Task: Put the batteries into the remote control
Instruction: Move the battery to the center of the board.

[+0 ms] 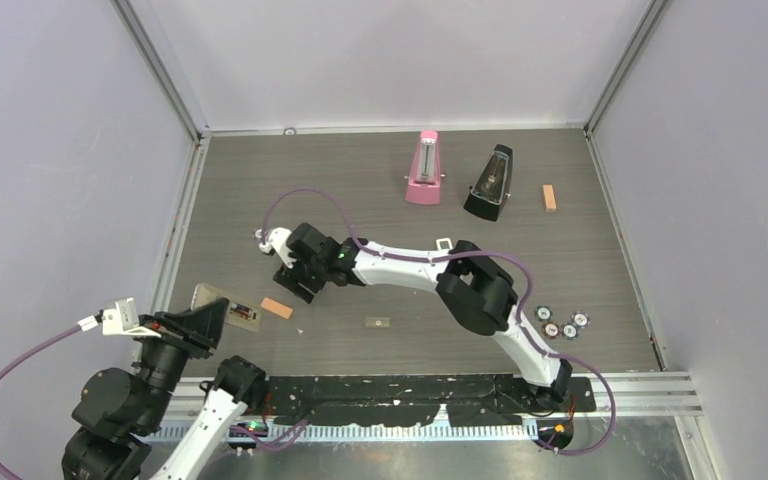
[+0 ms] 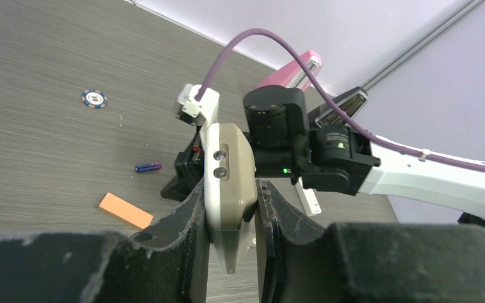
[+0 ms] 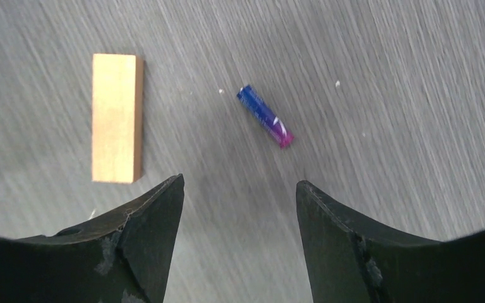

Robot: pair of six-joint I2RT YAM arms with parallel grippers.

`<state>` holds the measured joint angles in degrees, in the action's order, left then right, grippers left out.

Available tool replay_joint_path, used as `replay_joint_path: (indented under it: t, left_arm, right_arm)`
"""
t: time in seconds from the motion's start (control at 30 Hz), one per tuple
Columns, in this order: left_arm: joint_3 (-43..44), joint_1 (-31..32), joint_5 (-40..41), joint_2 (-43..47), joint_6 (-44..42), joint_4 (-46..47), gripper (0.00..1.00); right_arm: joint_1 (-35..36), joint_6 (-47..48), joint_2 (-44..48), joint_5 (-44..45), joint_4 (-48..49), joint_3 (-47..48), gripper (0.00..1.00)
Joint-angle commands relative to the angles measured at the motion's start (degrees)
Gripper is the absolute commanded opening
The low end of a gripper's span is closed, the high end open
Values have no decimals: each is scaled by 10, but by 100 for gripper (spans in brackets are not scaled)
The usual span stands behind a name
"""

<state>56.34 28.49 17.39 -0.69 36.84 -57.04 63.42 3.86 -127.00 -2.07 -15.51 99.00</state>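
Note:
My left gripper [image 2: 230, 189] is shut on the slim remote control [image 2: 229, 173], which shows its grey-beige back and stands up between the fingers. In the top view the remote [image 1: 232, 306] is held high at the table's left side. One bluish-purple battery [image 3: 265, 116] lies on the table just ahead of my right gripper [image 3: 240, 189], which is open, empty and hovering above it. The battery also shows in the left wrist view [image 2: 148, 167], beside the right gripper. In the top view the right gripper [image 1: 295, 283] hides the battery. Another battery is in view in the remote's open compartment.
An orange block [image 1: 277, 308] lies close to both grippers and to the left of the battery [image 3: 117, 126]. A pink metronome [image 1: 423, 168], a black metronome [image 1: 490, 182] and another orange block [image 1: 549, 197] stand at the back. Poker chips [image 1: 560, 323] lie right. A small grey piece [image 1: 377, 322] lies mid-table.

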Motion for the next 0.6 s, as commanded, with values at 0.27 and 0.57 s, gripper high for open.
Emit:
replay_joint_path:
  t: [0.27, 0.57]
  left_arm:
    - [9, 1, -18, -43, -23, 36, 0]
    - [3, 1, -35, -52, -23, 48, 0]
  right_arm:
    - [-25, 145, -109, -38, -71, 186, 69]
    - [-34, 111, -147, -38, -91, 217, 43]
